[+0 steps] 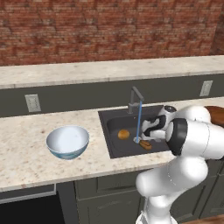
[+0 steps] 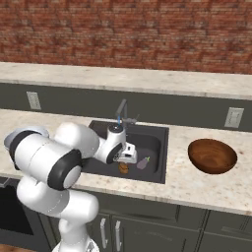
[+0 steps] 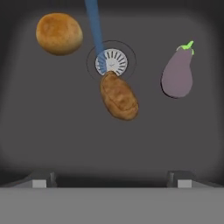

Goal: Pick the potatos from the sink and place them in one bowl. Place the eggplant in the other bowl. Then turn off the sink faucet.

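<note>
Here, pincer (image 3: 112, 177) spread wide above sink (image 3: 26, 131), elongated potato (image 3: 119, 97) overlapping drain (image 3: 112, 62), brown bowl (image 1: 215, 114) half-hidden behind arm.

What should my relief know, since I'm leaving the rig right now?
Gripper: open, empty, above the sink.
In the sink: rounder potato, elongated potato beside the drain, eggplant.
Pale bowl and brown bowl hold nothing, one on the counter either side.
Faucet running.
Done: nothing.
Left: potatoes into one bowl, eggplant into the other, water off.
</note>
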